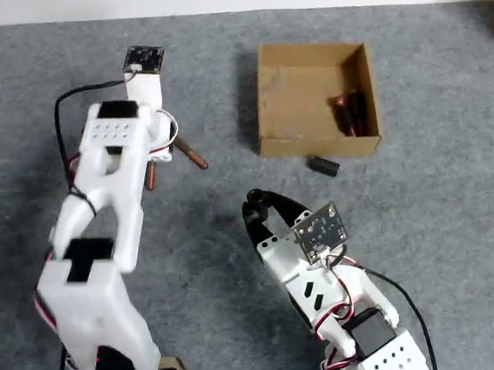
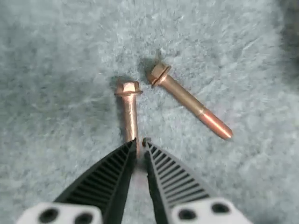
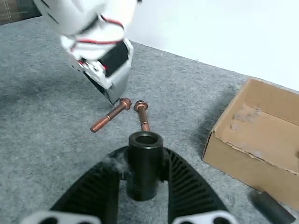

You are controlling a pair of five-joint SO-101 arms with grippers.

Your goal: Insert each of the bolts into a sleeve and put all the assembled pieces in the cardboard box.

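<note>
My left gripper [image 2: 139,143] has its jaws almost together, above the shaft end of one bolt [image 2: 130,109] that lies on the grey carpet [image 2: 56,70]. A second bolt [image 2: 189,100] lies just beside it, angled away. My right gripper [image 3: 145,170] clamps a black sleeve [image 3: 145,144] upright, open end up, near both bolts. Farther out I see the cardboard box [image 1: 313,144] with assembled pieces [image 1: 351,114] in one corner, and a loose sleeve [image 1: 322,165] just outside its wall

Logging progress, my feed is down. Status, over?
Left claw above bolt tip. Right claw holds sleeve upright. Second bolt close beside; spare sleeve outside box.
</note>
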